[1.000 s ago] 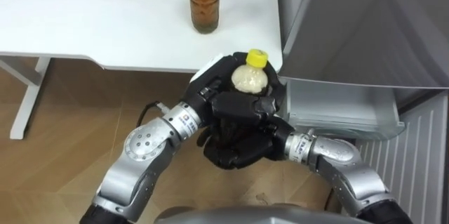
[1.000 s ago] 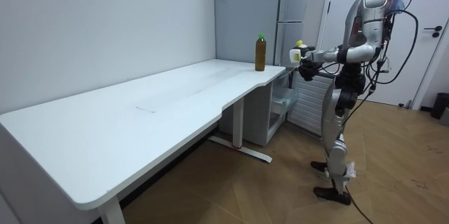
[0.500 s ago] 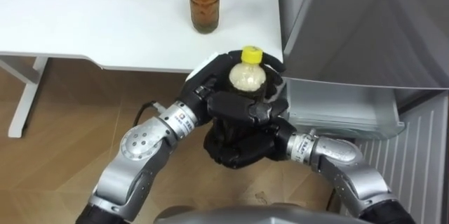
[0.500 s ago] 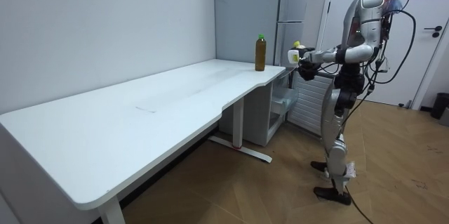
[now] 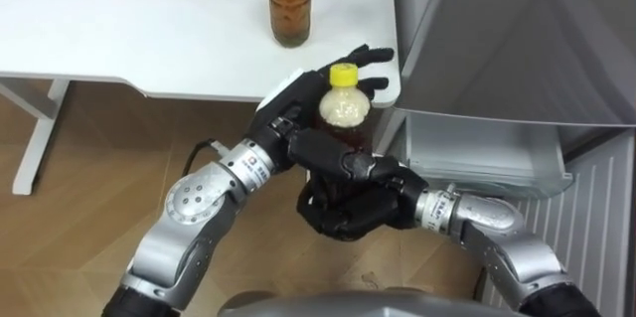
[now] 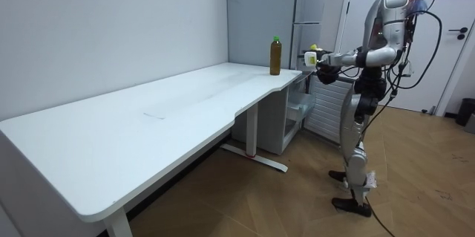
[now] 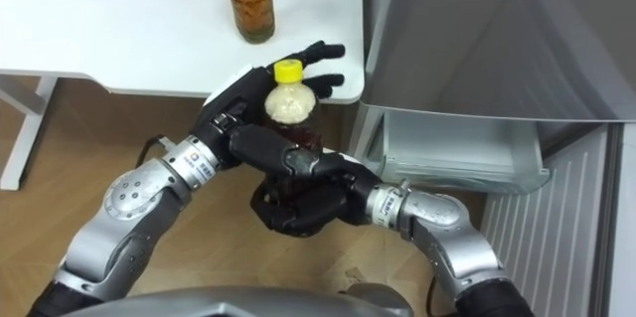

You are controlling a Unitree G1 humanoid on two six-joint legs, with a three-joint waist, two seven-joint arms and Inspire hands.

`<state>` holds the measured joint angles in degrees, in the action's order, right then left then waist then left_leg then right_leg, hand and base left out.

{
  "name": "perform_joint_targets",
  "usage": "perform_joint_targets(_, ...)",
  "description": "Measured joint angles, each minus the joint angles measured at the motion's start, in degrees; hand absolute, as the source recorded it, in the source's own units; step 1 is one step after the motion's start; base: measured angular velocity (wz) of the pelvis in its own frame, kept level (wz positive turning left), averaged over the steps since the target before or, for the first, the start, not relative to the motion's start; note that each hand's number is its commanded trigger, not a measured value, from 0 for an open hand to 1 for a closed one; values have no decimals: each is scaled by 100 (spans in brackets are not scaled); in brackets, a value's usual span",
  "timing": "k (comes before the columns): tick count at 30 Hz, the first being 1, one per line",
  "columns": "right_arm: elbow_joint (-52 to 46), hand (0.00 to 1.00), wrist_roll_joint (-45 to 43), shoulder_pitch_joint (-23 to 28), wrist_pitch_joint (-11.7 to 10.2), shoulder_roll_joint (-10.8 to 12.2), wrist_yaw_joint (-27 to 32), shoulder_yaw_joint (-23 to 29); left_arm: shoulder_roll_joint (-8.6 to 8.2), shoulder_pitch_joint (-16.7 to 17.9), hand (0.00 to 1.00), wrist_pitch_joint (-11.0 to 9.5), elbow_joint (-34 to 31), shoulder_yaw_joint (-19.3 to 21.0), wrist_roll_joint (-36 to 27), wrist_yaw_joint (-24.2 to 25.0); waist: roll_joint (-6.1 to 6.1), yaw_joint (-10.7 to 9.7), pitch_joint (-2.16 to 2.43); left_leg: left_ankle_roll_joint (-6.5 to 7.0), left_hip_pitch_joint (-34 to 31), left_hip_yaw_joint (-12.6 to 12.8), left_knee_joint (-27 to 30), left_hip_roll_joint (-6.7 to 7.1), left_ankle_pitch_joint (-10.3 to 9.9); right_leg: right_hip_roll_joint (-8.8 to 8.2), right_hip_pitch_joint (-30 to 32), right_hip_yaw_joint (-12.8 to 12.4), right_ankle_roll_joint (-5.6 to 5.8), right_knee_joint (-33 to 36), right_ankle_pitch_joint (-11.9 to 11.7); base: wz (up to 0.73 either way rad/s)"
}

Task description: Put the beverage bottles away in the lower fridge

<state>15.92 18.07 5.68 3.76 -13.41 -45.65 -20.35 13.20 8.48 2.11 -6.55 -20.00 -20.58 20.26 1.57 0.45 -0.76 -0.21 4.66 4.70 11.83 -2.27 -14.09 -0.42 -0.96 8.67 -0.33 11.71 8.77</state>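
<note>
Left hand [image 5: 288,118] has released the yellow-capped bottle [image 5: 344,108].
Fingers straight behind it; right hand [image 5: 343,198] clenched round its base, just off the table's [image 5: 149,39] near right corner. Handover looks done.

Sparse office-type room: long white desk [image 6: 148,118] on metal legs, tall grey fridge [image 6: 312,7] off its far corner, bare pale walls [image 6: 111,29], herringbone wood floor [image 6: 245,200].
</note>
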Motion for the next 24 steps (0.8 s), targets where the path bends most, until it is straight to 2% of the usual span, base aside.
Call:
perform_joint_targets(11, 126, 100, -9, 5, 4, -11, 3, -37, 71, -133, 0, -5, -44, 20, 160, -10, -15, 5, 0, 0, 16, 20, -1, -6, 0, 10, 6, -30, -3, 4, -2, 0)
perform_joint_targets(15, 135, 100, -65, 15, 5, -33, 33, -151, 69, -165, 0, -15, -499, 165, 327, -118, -60, 17, 1, 0, 9, 4, -10, -7, 0, 19, 14, -56, -6, 4, -4, 0)
perform_joint_targets(18, 135, 100, -81, 14, 5, -50, 33, -180, 69, -298, 0, -216, -757, 211, 323, -166, -133, 34, -2, 0, 19, -5, -18, -8, 0, 20, -1, -54, -6, 3, -4, 0)
perform_joint_targets(21, 135, 100, -84, 13, 5, -56, 33, -179, 70, -471, 0, -249, -806, 273, 323, -168, -206, 87, -1, 0, 44, -8, -14, -8, 0, 20, -7, -58, -6, 8, -4, 0)
perform_joint_targets(24, 136, 100, -83, 47, 4, -114, 32, -171, 54, -541, 0, -279, -930, 498, 292, -195, -209, 110, -3, -1, 59, -12, -15, -14, 1, 26, -21, -63, -9, 4, -5, 0)
